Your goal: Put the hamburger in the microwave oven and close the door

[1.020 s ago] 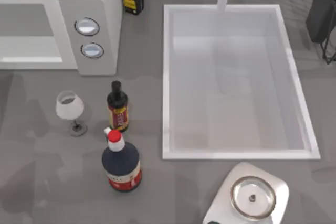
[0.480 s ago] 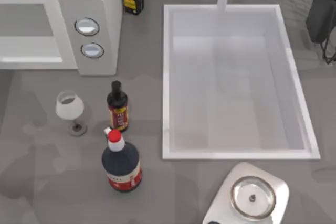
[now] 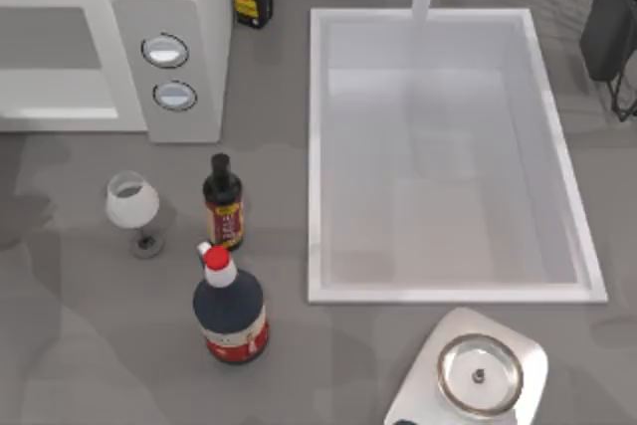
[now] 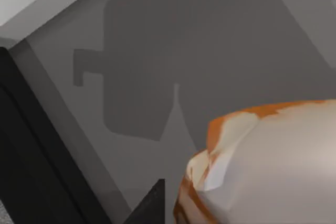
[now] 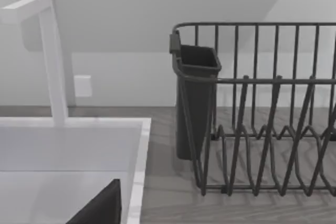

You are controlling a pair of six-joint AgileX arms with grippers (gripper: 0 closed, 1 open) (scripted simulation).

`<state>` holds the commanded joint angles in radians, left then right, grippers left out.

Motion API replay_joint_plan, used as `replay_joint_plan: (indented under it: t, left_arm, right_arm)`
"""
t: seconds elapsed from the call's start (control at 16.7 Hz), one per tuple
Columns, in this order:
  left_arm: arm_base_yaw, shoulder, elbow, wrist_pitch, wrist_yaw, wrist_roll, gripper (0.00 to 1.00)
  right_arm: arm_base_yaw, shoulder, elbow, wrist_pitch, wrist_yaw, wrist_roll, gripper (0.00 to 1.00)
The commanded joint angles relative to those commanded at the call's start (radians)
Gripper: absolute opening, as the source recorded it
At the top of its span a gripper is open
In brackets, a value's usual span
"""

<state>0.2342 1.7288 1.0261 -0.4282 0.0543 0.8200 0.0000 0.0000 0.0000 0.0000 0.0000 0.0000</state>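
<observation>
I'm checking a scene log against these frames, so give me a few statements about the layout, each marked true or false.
1. The wine glass stands left of the small dark bottle in the top view. True.
2. The hamburger lies in the sink. False: it shows close up in the left wrist view, against a grey surface.
3. The microwave oven has two round dials on its panel. True.
4. The red-capped bottle lies tipped over. False: it stands upright.
5. A dark wire dish rack stands beside the sink. True.
</observation>
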Motion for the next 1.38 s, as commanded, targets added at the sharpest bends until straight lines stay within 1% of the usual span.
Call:
replay_joint_plan:
  t: [0.24, 0.54, 0.66, 0.78, 0.9, 1.02, 1.38]
  left_arm:
    - [-0.01, 0.117, -0.037, 0.399, 0.028, -0.231, 0.0]
    - [-0.05, 0.252, -0.097, 0.885, 0.063, -0.51, 0.0]
    - [-0.07, 0.299, -0.117, 1.046, 0.075, -0.602, 0.0]
    - [-0.089, 0.338, -0.13, 1.169, 0.086, -0.677, 0.0]
    - [-0.104, 0.365, -0.136, 1.251, 0.093, -0.728, 0.0]
    - [-0.112, 0.378, -0.137, 1.289, 0.097, -0.753, 0.0]
    - [-0.108, 0.377, -0.133, 1.291, 0.096, -0.753, 0.0]
  right_arm:
    - [0.0, 0.0, 0.0, 0.0, 0.0, 0.0, 1.0]
    - [0.0, 0.0, 0.0, 0.0, 0.0, 0.0, 1.0]
    - [0.0, 0.0, 0.0, 0.0, 0.0, 0.0, 1.0]
    - [0.0, 0.0, 0.0, 0.0, 0.0, 0.0, 1.0]
    - [0.0, 0.0, 0.0, 0.0, 0.0, 0.0, 1.0]
    - [0.0, 0.0, 0.0, 0.0, 0.0, 0.0, 1.0]
    - [0.0, 0.0, 0.0, 0.0, 0.0, 0.0, 1.0]
